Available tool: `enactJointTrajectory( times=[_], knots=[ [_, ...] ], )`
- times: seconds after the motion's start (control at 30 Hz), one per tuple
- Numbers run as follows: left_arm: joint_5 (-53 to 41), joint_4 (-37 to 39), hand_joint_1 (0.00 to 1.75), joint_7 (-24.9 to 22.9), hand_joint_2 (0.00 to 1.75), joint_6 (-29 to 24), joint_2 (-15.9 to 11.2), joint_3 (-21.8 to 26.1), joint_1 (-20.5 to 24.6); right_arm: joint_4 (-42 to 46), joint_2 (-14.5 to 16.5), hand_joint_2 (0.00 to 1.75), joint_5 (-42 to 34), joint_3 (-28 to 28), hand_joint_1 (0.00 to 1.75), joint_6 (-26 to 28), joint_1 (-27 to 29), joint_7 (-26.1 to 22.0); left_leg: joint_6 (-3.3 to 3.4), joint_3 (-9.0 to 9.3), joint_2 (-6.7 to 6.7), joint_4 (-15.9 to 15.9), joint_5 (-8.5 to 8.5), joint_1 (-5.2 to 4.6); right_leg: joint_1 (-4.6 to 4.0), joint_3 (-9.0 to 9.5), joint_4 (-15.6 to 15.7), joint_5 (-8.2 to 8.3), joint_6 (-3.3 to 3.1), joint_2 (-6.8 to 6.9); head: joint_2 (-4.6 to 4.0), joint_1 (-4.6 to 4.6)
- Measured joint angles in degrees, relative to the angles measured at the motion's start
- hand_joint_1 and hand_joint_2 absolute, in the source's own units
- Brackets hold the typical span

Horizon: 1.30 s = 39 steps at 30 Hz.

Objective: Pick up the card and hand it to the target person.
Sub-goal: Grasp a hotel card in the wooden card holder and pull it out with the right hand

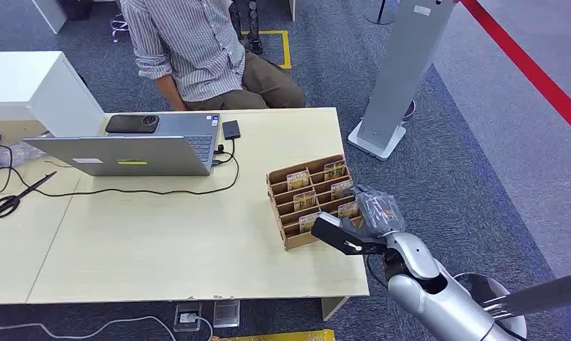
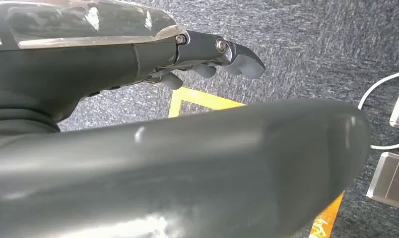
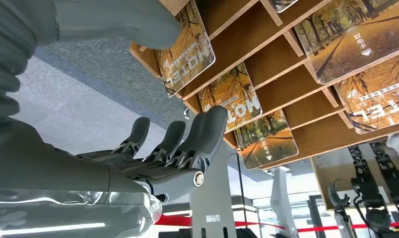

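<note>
The task looks barely begun — no card has been lifted, and the handover to the seated person in the striped shirt [image 1: 190, 50] on the far side of the pale wooden table [image 1: 162, 234] is all still to come. The autumn-print cards [image 1: 298, 179] sit upright in the slots of the brown stepped wooden card rack [image 1: 290, 238], which stands near the table's right edge. The right hand [image 1: 354, 229] hovers at the rack's near right corner, just beside the lowest rows; its fingers [image 3: 207, 134] are extended and apart with nothing in them, their tips just beside a card [image 3: 234, 104] in the rack without gripping it. The left hand [image 2: 212, 54], away from the rack, hangs over grey carpet — fingers loosely curled, holding nothing.
</note>
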<state>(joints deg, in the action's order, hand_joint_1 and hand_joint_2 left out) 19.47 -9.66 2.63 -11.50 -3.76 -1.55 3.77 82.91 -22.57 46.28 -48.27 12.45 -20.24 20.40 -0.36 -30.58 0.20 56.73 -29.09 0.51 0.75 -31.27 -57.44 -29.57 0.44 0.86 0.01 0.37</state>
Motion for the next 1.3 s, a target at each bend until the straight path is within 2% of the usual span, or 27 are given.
enactJointTrajectory(
  times=[0.13,0.33,0.43,0.47,0.5,0.57,0.87,0.97,1.07,1.1,1.3],
  knots=[
    [0.2,0.0,0.0,0.1,0.0,0.0,-0.1,0.0,0.0,-0.2,0.0,1.75,0.0,-0.1,0.61,-0.2,-0.2,-0.2,0.0,0.0,0.0,0.0,0.0,0.0,0.0,-0.01,0.0,0.0,0.0,0.0,-0.01,-0.03],
    [0.7,0.0,0.0,0.3,0.0,0.0,-0.1,0.0,0.0,-1.2,0.1,1.75,-0.1,-0.3,0.59,-0.5,-0.3,-0.8,0.0,-0.01,0.0,0.0,0.0,0.0,0.0,-0.01,0.0,0.0,0.0,0.0,-0.01,-0.04],
    [1.0,0.0,0.0,0.4,0.0,0.1,-0.1,0.0,0.0,-1.8,0.2,1.75,-0.1,-0.3,0.81,-0.3,-0.3,-0.9,0.0,-0.01,0.0,0.0,0.0,0.0,0.0,-0.01,0.0,0.0,0.0,0.0,-0.01,-0.01],
    [1.1,0.0,0.0,0.5,0.0,0.1,-0.1,0.0,0.0,-1.9,0.3,1.75,-0.1,-0.3,0.82,-0.2,-0.3,-1.0,0.0,-0.01,0.0,0.0,0.0,0.0,0.0,-0.01,0.0,0.0,0.0,0.0,-0.01,-0.01],
    [1.3,0.0,0.0,0.6,0.0,0.2,-0.1,0.0,0.0,-2.1,0.3,1.75,-0.1,-0.3,0.79,-0.1,-0.3,-1.0,0.0,-0.01,0.0,0.0,0.0,0.0,0.0,-0.01,0.0,0.0,0.0,0.0,-0.01,-0.01],
    [1.6,0.0,0.0,0.8,0.0,0.2,-0.1,0.0,0.0,-2.5,0.4,1.75,-0.1,-0.3,0.62,-0.1,-0.3,-1.0,0.0,-0.01,0.0,0.0,0.0,0.0,0.0,-0.01,0.0,0.0,0.0,0.0,-0.01,-0.01],
    [2.3,0.0,0.0,1.2,0.0,0.2,-0.4,0.0,0.0,-3.5,0.6,1.75,0.2,-0.3,0.74,0.1,-0.3,-0.7,0.0,-0.01,0.0,0.0,0.0,0.0,0.0,-0.02,0.0,0.0,0.0,0.0,-0.01,-0.03],
    [2.8,0.0,0.0,1.3,0.0,0.2,-0.4,0.0,0.0,-3.5,0.6,1.75,0.5,-0.3,0.7,0.3,-0.3,-0.6,0.0,-0.01,0.0,0.0,0.0,0.0,0.0,-0.02,0.0,0.0,0.0,0.0,-0.01,-0.02],
    [3.2,0.0,0.0,1.6,0.0,0.2,-0.4,0.0,0.0,-3.5,0.5,1.75,0.6,-0.3,1.06,0.5,-0.3,-0.5,0.0,-0.01,0.0,0.0,0.0,0.0,0.0,-0.02,0.0,0.0,0.0,0.0,0.0,-0.01],
    [3.4,0.0,0.0,1.7,0.0,0.2,-0.4,0.0,0.0,-3.5,0.5,1.75,0.6,-0.3,1.12,0.5,-0.3,-0.5,0.0,-0.01,0.0,0.0,0.0,0.0,0.0,-0.02,0.0,0.0,0.0,0.0,0.0,-0.01],
    [4.1,0.0,0.0,2.3,0.0,0.7,-0.6,0.0,0.0,-3.5,0.5,1.75,0.9,-0.2,1.06,0.5,-0.4,0.0,0.0,0.0,0.0,0.0,0.0,0.0,0.0,-0.02,0.0,0.0,0.0,0.0,-0.01,-0.03]
  ],
)
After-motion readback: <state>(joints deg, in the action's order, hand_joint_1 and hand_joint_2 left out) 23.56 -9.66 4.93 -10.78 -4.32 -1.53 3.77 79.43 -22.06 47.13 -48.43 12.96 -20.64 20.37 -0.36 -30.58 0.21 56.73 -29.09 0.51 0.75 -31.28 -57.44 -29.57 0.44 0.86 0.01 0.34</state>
